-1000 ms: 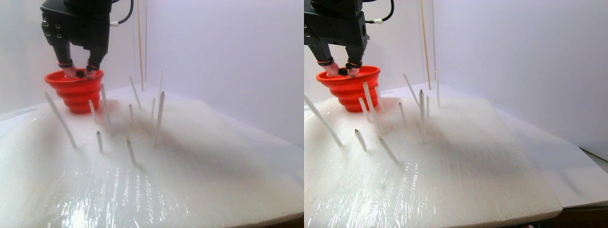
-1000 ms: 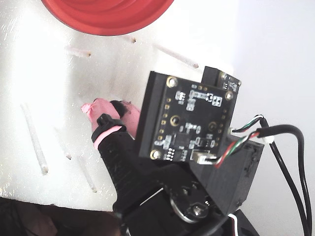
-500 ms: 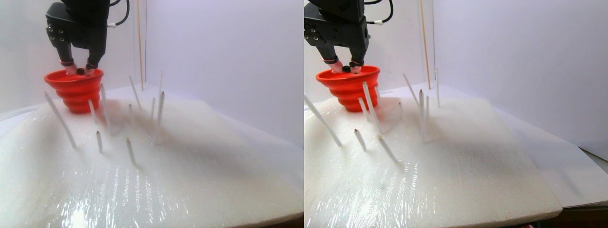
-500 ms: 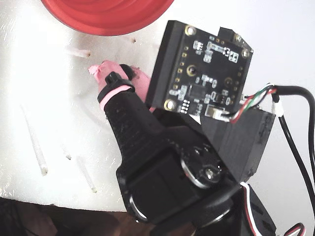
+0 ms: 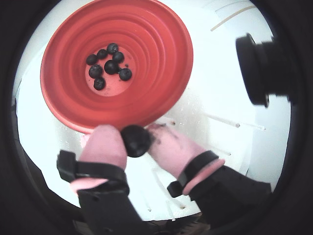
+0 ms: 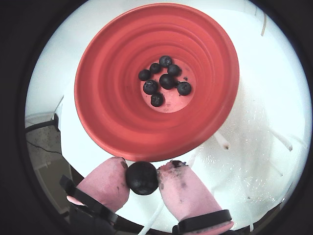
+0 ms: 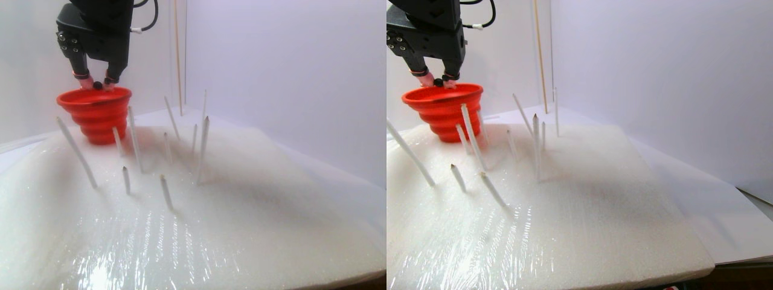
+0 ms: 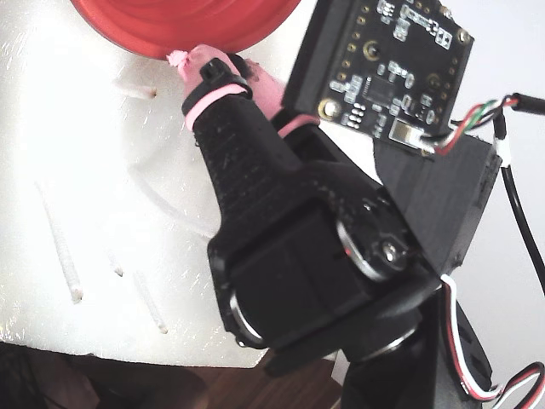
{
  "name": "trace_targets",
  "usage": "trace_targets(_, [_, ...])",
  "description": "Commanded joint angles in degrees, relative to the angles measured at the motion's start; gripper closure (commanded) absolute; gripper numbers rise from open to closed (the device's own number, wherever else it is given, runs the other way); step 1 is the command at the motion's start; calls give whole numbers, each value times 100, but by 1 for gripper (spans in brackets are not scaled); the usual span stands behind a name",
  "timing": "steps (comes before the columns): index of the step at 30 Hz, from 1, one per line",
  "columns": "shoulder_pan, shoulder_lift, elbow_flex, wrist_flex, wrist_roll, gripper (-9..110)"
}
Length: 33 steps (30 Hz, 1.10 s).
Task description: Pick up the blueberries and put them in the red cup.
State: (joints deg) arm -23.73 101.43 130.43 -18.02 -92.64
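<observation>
The red cup (image 5: 156, 58) fills the top of both wrist views (image 6: 112, 83) and stands at the far left of the foam board in the stereo pair view (image 7: 95, 115). Several dark blueberries (image 5: 111, 66) lie on its bottom (image 6: 167, 81). My gripper (image 5: 136, 140), with pink-covered fingers (image 6: 105, 183), is shut on one more blueberry (image 6: 142, 177). It hangs just above the cup's near rim (image 7: 98, 86). In the fixed view the held berry shows partly between the two pink fingers at the cup's edge (image 8: 170, 21).
Thin white sticks (image 7: 202, 148) stand tilted in the white foam board (image 7: 253, 229) to the right of and in front of the cup. A tall wooden rod (image 7: 177, 54) rises behind. A circuit board (image 8: 392, 60) with cables rides on the arm.
The gripper, still shut on the blueberry, has risen and moved toward the cup, from beside its wall to just over its near rim.
</observation>
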Motion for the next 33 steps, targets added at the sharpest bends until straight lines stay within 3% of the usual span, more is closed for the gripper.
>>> trace_targets(1, [-202, 44, -457, -176, 70, 91])
trace_targets(33, [-88, 308, -589, -281, 229, 84])
